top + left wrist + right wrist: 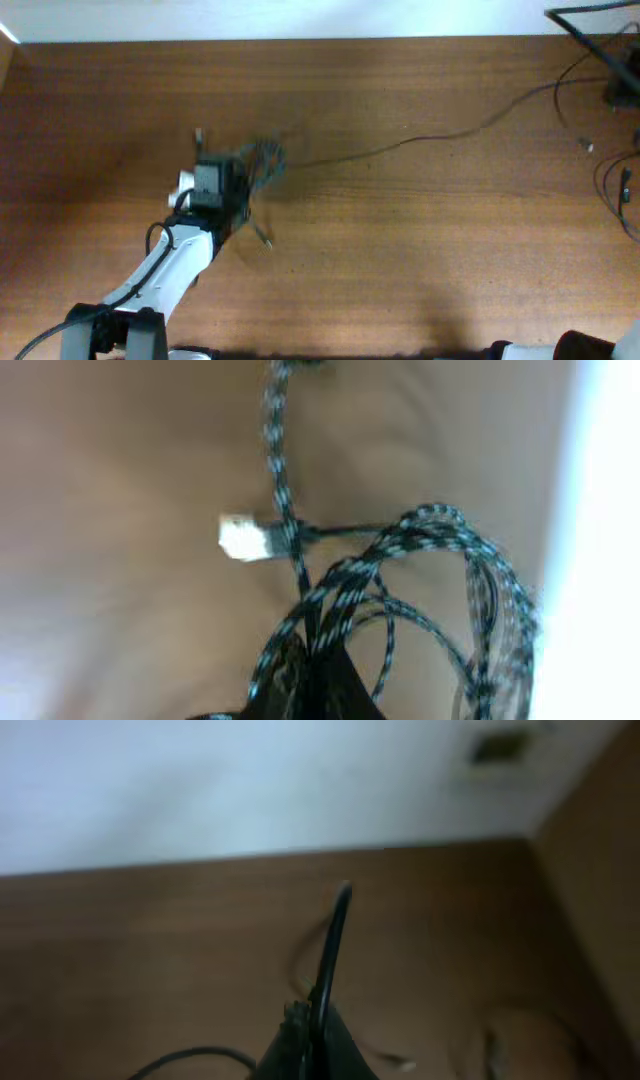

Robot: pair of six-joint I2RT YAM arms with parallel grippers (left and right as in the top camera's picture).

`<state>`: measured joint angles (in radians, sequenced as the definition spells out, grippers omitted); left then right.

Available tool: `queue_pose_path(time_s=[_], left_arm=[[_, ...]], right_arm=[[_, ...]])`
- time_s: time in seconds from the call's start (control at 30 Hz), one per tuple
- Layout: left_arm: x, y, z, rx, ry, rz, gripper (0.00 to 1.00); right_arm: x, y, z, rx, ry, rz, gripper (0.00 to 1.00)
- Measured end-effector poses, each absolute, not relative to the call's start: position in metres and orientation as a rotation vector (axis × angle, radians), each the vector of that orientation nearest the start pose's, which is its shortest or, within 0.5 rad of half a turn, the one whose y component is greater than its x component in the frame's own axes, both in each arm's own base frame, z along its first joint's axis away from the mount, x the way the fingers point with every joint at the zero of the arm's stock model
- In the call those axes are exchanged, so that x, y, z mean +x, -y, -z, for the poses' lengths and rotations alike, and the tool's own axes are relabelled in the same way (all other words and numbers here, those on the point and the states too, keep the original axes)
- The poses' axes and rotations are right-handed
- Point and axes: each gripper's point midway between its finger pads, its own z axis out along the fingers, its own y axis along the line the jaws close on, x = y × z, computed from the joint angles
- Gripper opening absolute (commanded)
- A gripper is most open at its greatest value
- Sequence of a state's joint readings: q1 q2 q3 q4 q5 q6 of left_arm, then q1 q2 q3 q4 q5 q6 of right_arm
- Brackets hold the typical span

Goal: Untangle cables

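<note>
A tangle of black-and-teal braided cable [262,165] lies left of the table's middle. A silver plug [199,134] sticks out behind it and another plug end [267,243] lies in front. My left gripper [222,183] sits at the tangle's left side. In the left wrist view its jaws [318,682] are shut on braided strands [345,585], with loops hanging right and a white plug [243,538] beyond. A thin dark cable [400,145] runs from the tangle toward the far right. My right gripper [312,1038] is shut on a thin black cable [333,935] that arcs upward.
More dark cables [612,185] and a black device [618,85] lie at the far right edge, with a small plug [587,146] near them. The right arm's base [580,346] shows at the bottom right. A white wall borders the table's back edge.
</note>
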<state>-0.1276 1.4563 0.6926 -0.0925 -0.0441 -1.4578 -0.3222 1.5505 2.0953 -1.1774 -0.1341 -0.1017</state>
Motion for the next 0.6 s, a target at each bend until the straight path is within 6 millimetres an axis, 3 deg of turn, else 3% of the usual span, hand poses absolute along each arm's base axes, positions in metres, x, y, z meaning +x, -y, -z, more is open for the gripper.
queue_pose_path(time_s=[0.03, 0.07, 0.1, 0.17, 0.2, 0.27, 0.3, 0.37, 0.4, 0.5, 0.53, 0.6], left_arm=[[0.413, 0.054, -0.118, -1.233, -1.891, 0.82, 0.0], [0.441, 0.064, -0.179, -0.944, -1.765, 0.915, 0.0], [0.453, 0.062, -0.218, -0.808, -1.694, 0.923, 0.0], [0.464, 0.03, -0.258, -0.73, -1.654, 0.832, 0.0], [0.464, -0.011, -0.269, -0.765, -1.65, 0.729, 0.0], [0.452, -0.061, -0.262, -0.891, -1.668, 0.614, 0.0], [0.428, -0.122, -0.238, -1.165, -1.629, 0.505, 0.0], [0.381, -0.176, -0.196, -1.618, -1.507, 0.44, 0.0], [0.372, -0.191, -0.194, -1.7, -1.427, 0.433, 0.0], [0.39, -0.174, -0.209, -1.523, -1.532, 0.547, 0.0], [0.403, -0.16, -0.226, -1.359, -1.585, 0.63, 0.0], [0.413, -0.123, -0.237, -1.119, -1.721, 0.756, 0.0]], right_arm=[[0.379, 0.119, -0.401, 0.245, -2.218, 0.137, 0.04], [0.382, 0.138, -0.39, 0.315, -2.243, 0.179, 0.04], [0.386, 0.152, -0.378, 0.363, -2.268, 0.2, 0.04], [0.395, 0.177, -0.347, 0.462, -2.332, 0.206, 0.04], [0.397, 0.189, -0.328, 0.518, -2.373, 0.2, 0.04], [0.39, 0.203, -0.326, 0.605, -2.36, 0.19, 0.04], [0.384, 0.215, -0.326, 0.661, -2.346, 0.2, 0.04], [0.375, 0.231, -0.326, 0.757, -2.317, 0.209, 0.04], [0.374, 0.233, -0.325, 0.777, -2.311, 0.208, 0.04], [0.38, 0.223, -0.326, 0.76, -2.305, 0.118, 0.04], [0.381, 0.221, -0.326, 0.753, -2.306, 0.096, 0.04], [0.411, 0.21, -0.352, 0.586, -2.194, -0.017, 0.04]])
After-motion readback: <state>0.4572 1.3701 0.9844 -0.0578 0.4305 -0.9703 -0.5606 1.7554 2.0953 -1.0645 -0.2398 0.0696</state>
